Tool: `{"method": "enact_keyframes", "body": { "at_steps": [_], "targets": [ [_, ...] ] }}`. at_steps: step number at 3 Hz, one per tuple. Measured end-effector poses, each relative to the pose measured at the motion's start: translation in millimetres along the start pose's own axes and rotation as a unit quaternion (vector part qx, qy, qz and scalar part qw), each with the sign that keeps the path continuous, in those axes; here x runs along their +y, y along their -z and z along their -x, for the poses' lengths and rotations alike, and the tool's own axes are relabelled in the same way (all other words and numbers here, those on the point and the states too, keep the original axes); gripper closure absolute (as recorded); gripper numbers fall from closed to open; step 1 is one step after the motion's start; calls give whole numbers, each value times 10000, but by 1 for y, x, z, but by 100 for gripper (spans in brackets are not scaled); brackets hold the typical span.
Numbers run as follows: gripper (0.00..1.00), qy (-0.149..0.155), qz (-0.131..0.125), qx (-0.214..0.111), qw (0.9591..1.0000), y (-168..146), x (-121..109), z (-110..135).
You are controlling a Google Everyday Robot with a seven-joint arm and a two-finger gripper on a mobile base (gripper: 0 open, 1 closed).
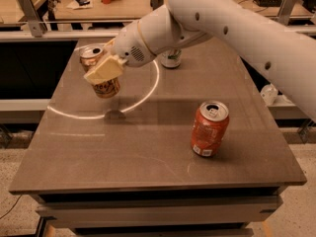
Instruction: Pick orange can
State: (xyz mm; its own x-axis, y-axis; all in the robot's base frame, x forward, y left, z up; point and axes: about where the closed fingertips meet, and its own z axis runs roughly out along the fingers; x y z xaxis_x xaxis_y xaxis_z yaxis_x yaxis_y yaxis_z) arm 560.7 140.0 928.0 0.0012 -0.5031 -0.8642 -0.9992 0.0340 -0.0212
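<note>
Tool (102, 71), upper left of frame: pinching the orange can (108, 87) across its side. Can tilted, seemingly clear of the bench (148, 157); shadow (114, 115) beneath. Red-orange can (210, 128) well apart, lower right. White-and-green can (171, 58) behind arm (237, 28). Step: lift. Next: raise steadily, grip kept firm.

The slim amber-orange drinks can (109, 86), metal with a silver top and dark cursive lettering on its side, sits at about 10 o'clock over the grey-brown table (148, 152). It is tilted, with its opened top leaning toward 11 o'clock and its base toward 5 o'clock. The base appears to hang clear of the surface rather than resting on it. The cream-padded gripper (102, 70) reaches in from 2 o'clock and is clamped across the can's middle, hiding most of the label.
</note>
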Motion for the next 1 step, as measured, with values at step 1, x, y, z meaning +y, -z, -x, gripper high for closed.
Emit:
{"method": "enact_keyframes", "body": {
  "at_steps": [1],
  "targets": [
    [100, -50, -53, 12, 10000, 5, -4, 0]
  ]
}}
